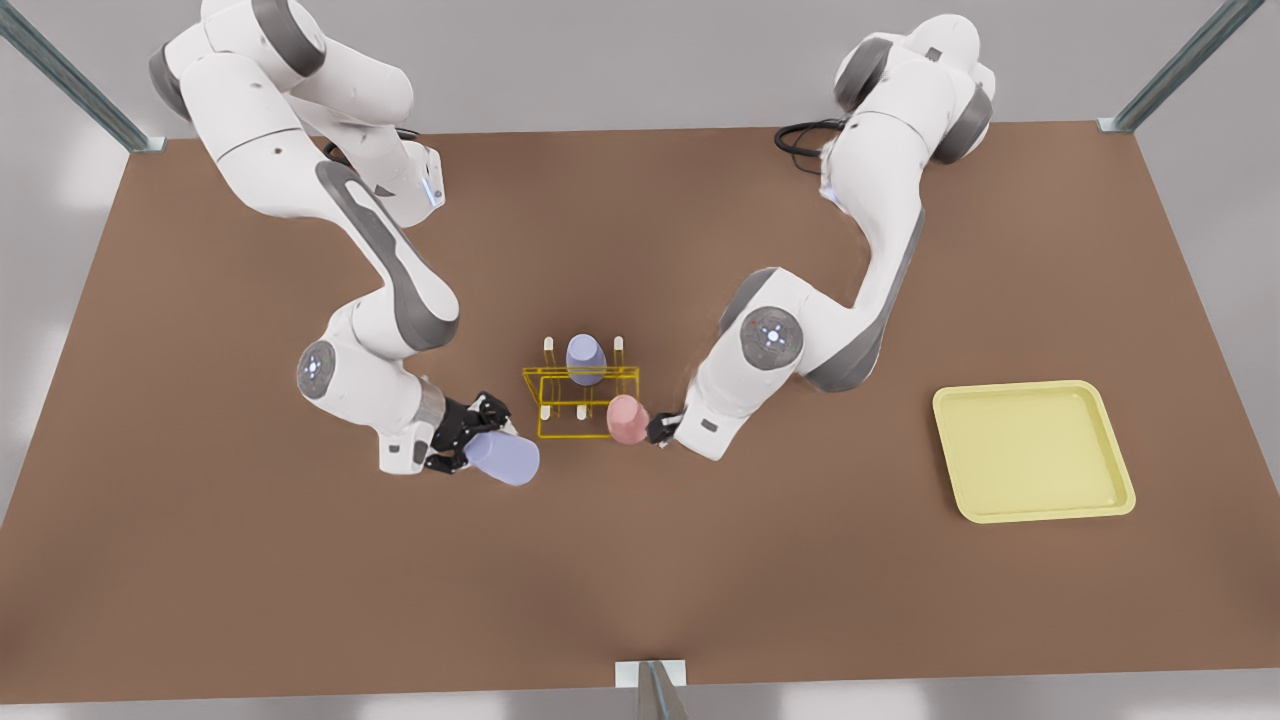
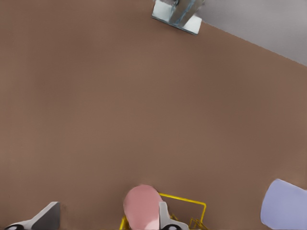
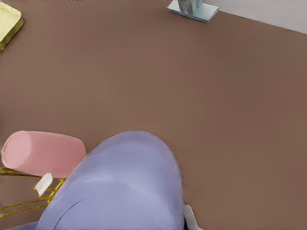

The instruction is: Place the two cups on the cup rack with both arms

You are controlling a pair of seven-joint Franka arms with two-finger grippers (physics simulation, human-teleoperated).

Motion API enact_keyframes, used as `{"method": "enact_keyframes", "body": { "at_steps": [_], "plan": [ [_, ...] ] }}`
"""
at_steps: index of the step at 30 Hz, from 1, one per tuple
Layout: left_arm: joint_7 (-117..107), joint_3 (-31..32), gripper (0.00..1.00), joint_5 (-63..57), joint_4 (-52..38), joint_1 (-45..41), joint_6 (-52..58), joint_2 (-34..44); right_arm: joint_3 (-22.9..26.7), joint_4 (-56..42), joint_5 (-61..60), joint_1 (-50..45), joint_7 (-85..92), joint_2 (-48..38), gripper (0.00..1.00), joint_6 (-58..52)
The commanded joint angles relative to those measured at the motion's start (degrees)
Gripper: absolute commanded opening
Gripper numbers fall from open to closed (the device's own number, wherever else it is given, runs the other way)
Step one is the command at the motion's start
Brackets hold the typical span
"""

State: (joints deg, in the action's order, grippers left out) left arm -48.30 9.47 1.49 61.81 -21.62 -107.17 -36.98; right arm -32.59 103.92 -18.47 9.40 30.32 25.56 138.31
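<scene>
While the left gripper (image 1: pixel 662 428) is open beside the pink cup (image 1: pixel 628 418) at the near right corner of the cup rack (image 1: pixel 585 396), the right gripper (image 1: pixel 478 432) grasps a lavender cup (image 1: pixel 503 457) just off the rack's near left corner, clear of the wire and above the brown table (image 1: pixel 300 580). A second lavender cup (image 1: pixel 585 358) already sits on a far peg of the rack, standing roughly upright as seen from above. The pink cup lies close to horizontal in the right wrist view (image 3: pixel 42 153), its long axis running across the scene towards the rack and its closed end turned towards the left gripper; whether its mouth has found a peg cannot be told. The held lavender cup (image 3: pixel 122 187) also lies tilted, its long axis running from its gripper towards the near right. The likeliest trouble, in my judgement, is a cup rim catching the thin yellow wire or a cream peg (image 3: pixel 44 183) rather than sliding over it, which would shove the light rack or knock the seated cup loose. With both arms converging on one small frame, the grippers could also crowd each other. A pale-yellow tray (image 1: pixel 1035 450) lies well apart at the right.
</scene>
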Motion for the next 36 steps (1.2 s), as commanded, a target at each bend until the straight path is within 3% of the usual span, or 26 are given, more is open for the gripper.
{"method": "enact_keyframes", "body": {
  "at_steps": [1,3,4,5,6,11,23,25,31,32,34,36],
  "plan": [
    [27.36,-0.15,1.0,-2.63,-0.11,9.74,26.04,5.95,-1.07,-0.03,-0.87,0.0,-0.44,-0.6,0.78,-2.26],
    [39.25,-0.06,1.0,-7.02,-0.03,13.0,32.11,7.8,-1.86,0.15,-1.83,0.0,-0.35,-1.92,0.78,-4.98],
    [39.34,-0.24,1.0,-7.11,4.61,13.35,29.32,13.41,-1.86,0.23,-1.92,0.0,-0.17,-2.36,0.78,-6.47],
    [39.43,-0.42,1.0,-6.85,23.32,14.58,14.91,25.8,-1.86,0.5,-1.92,0.0,-0.09,-2.97,0.78,-7.62],
    [39.43,-0.68,1.0,-6.59,24.77,14.76,15.57,26.44,-1.86,0.59,-1.92,0.09,0.0,-3.24,0.78,-9.02],
    [45.32,-0.68,1.0,-3.25,21.33,17.84,26.31,25.2,-1.86,0.67,-1.92,0.0,-0.09,-3.42,0.78,-13.07],
    [45.32,-0.68,1.0,-3.07,21.59,18.19,27.98,23.53,-1.51,0.59,-1.49,-0.96,-0.44,-0.96,0.78,-13.16],
    [45.32,-0.68,1.0,-3.07,21.59,18.45,27.98,23.45,-1.42,0.67,-1.49,-1.05,-0.53,-0.87,1.0,-13.07],
    [45.4,-0.68,1.0,-3.07,21.59,19.07,27.89,23.18,-1.07,-0.73,-1.31,-0.96,-0.61,-0.6,1.0,-13.59],
    [45.4,-0.68,1.0,-3.07,21.51,19.15,27.89,23.18,0.51,-4.58,-0.96,-0.87,-1.4,-1.13,1.0,-18.24],
    [45.49,-0.68,1.0,-3.16,21.51,19.15,27.89,23.18,2.09,-21.97,15.97,-0.7,-13.86,1.23,1.0,-34.13],
    [46.1,-0.68,1.0,-3.16,21.42,19.07,27.9,23.18,6.3,-27.01,30.32,-0.17,-19.94,1.33,1.0,-41.46]
  ]
}}
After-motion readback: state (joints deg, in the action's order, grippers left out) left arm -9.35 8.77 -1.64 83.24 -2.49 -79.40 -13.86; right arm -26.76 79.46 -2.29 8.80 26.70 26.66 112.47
